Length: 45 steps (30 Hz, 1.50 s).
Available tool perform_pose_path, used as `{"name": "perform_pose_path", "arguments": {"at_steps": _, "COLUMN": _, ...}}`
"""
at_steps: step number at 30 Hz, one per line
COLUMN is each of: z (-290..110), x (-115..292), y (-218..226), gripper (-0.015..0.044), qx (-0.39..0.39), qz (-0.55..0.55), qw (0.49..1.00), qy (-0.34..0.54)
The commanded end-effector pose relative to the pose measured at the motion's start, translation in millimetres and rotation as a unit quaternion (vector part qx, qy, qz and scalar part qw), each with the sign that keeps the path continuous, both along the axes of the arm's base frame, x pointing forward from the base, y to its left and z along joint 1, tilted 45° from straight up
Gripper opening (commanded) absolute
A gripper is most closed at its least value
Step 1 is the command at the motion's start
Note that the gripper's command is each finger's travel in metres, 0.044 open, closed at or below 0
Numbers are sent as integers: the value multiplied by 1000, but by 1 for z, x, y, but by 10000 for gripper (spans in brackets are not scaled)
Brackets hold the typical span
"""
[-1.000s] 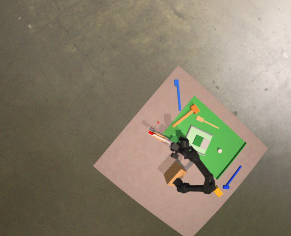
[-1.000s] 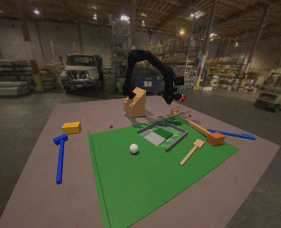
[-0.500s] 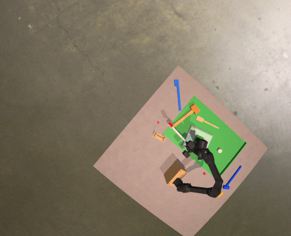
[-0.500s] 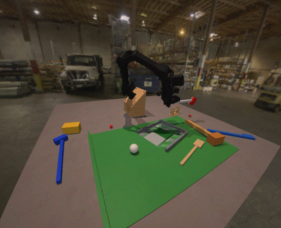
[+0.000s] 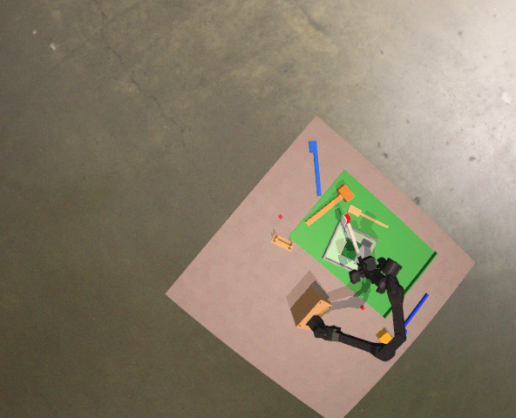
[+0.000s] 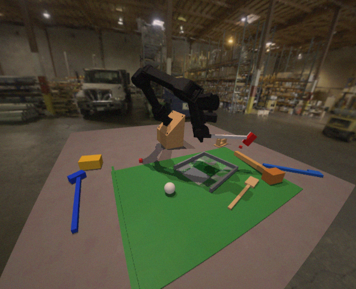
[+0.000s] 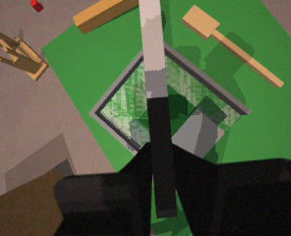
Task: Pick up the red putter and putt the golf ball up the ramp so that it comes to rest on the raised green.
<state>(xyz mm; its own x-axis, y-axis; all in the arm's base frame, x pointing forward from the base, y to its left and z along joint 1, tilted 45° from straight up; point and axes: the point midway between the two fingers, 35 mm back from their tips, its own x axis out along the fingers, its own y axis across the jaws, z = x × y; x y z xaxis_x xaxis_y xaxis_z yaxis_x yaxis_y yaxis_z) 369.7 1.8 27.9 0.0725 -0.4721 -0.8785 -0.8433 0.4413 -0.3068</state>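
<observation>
My gripper [image 5: 361, 265] [image 6: 202, 136] [image 7: 156, 146] is shut on the dark grip of the red putter [image 5: 353, 236] [image 6: 231, 135] [image 7: 152, 54]. It holds the putter level in the air above the raised green [image 5: 335, 252] [image 6: 223, 180] [image 7: 131, 98]. The putter's red head [image 5: 347, 219] [image 6: 250, 138] points away from the arm. The raised green is a grey-framed platform with a ramp on the green mat [image 5: 402, 243] [image 6: 187, 224] [image 7: 82, 64]. The white golf ball [image 6: 169, 188] lies on the mat in front of the ramp. It is hidden under the arm in the top view.
An orange mallet [image 5: 326, 209] [image 6: 258, 168] [image 7: 103, 15] and a small tan mallet [image 5: 366, 216] [image 6: 242, 192] [image 7: 234, 44] lie on the mat beside the platform. Two blue putters [image 5: 315, 166] [image 6: 75, 198], a yellow block [image 6: 90, 162], a wooden stand [image 5: 281, 243] [image 7: 20, 54] and the tan base box [image 6: 171, 130] surround it.
</observation>
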Motion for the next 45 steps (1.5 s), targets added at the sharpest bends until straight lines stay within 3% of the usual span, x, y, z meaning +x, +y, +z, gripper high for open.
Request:
{"name": "perform_pose_path", "arguments": {"at_steps": 1, "z": 29, "x": 3, "y": -31, "gripper": 0, "qx": -9, "qz": -43, "qw": 998, "qy": -36}}
{"name": "perform_pose_path", "arguments": {"at_steps": 17, "z": 126, "x": -21, "y": -133, "gripper": 0, "qx": -46, "qz": -182, "qw": 975, "qy": -122}}
{"name": "perform_pose_path", "arguments": {"at_steps": 32, "z": 226, "x": -96, "y": -217, "gripper": 0, "qx": -124, "qz": -328, "qw": 915, "qy": -200}}
{"name": "perform_pose_path", "arguments": {"at_steps": 45, "z": 215, "x": -100, "y": -236, "gripper": 0, "qx": -128, "qz": -334, "qw": 912, "qy": -203}}
